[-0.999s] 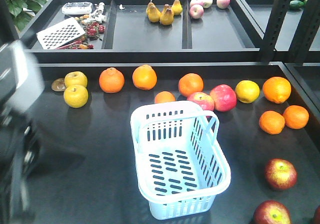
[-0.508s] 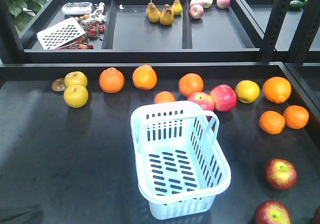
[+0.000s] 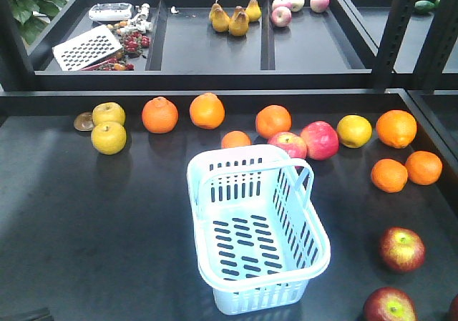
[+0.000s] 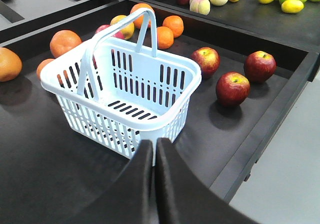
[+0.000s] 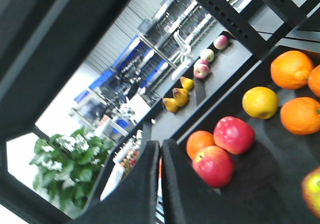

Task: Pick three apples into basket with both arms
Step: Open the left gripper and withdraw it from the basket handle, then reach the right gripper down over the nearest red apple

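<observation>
Left gripper (image 4: 153, 143) points at the near wall of the basket (image 4: 115, 129), fingers pressed together on nothing. Right gripper (image 5: 160, 145) is tilted, fingers together as well, nothing between them. There is 1 basket, mid-table (image 3: 107, 214), with 2 handles upright in the left wrist view. 3 dark red apples (image 4: 232, 88) lie on the table to its right, all outside it. The front view catches 1 in full, the 2nd cut off by the bottom edge, and just a sliver of the 3rd at the frame edge. Behind the basket run 7 oranges (image 3: 159, 114), 3 yellow apples (image 3: 108, 137) and 2 pinkish-red apples (image 3: 320, 139); 1 small orange and 1 pinkish-red apple sit just behind its far rim. The back tray (image 3: 215, 49) holds 4 pears (image 3: 230, 19) and 4 pale apples (image 3: 295, 1). The basket stands between the left gripper and that fruit row.
</observation>
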Robot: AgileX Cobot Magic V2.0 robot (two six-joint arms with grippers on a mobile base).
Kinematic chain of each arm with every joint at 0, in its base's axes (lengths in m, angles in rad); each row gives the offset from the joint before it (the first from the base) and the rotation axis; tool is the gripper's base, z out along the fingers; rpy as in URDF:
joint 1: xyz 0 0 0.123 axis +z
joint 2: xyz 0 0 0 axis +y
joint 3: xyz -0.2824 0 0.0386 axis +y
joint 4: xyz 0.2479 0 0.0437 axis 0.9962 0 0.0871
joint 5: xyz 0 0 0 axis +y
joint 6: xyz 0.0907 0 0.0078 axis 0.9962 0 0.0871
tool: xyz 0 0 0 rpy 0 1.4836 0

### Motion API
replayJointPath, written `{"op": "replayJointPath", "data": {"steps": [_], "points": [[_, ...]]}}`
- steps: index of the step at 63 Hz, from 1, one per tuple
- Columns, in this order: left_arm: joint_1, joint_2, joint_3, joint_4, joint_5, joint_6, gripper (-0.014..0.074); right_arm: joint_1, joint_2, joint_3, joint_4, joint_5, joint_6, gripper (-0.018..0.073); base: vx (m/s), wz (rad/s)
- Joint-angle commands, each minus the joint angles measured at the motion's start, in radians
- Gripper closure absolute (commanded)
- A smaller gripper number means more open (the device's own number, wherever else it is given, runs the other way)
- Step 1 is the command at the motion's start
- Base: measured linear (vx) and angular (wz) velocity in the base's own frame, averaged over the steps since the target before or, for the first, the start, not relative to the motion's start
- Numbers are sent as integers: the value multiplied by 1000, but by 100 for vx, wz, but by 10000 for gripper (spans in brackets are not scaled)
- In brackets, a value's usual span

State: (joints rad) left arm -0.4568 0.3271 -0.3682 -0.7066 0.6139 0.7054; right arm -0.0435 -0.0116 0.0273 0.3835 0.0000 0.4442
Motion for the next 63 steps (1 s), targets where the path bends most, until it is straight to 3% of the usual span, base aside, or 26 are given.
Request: {"op": "replayJointPath", "data": {"steps": [1, 8, 15, 25, 35, 48, 56, 63], "points": [[1, 8, -26, -39, -66, -8, 604, -3, -13, -9, 9, -63, -11, 564, 0, 0], [1, 8, -26, -39, -66, -8, 604, -3, -12, -94, -24, 15, -82, 564, 0, 0], [1, 8, -26, -39, -66, -7, 604, -3, 32, -252, -90, 201, -201, 563, 0, 0], [1, 8, -26, -39, -66, -7, 604, -3, 225, -491, -183, 504, -343, 564, 0, 0], [1, 8, -26, -39, -66, -7, 604, -3, 407, -667, -209, 656, -506, 564, 0, 0], [1, 8, -26, -39, -66, -7, 604, -3, 673, -806, -234, 828, -549, 554, 0, 0], [1, 8, -26, -39, -66, -7, 604, -3, 849, -872, -232, 961, -554, 482, 0, 0], [1, 8, -26, -39, -66, -7, 604, -3, 1000, -895, -210, 1015, -609, 272, 0, 0]]}}
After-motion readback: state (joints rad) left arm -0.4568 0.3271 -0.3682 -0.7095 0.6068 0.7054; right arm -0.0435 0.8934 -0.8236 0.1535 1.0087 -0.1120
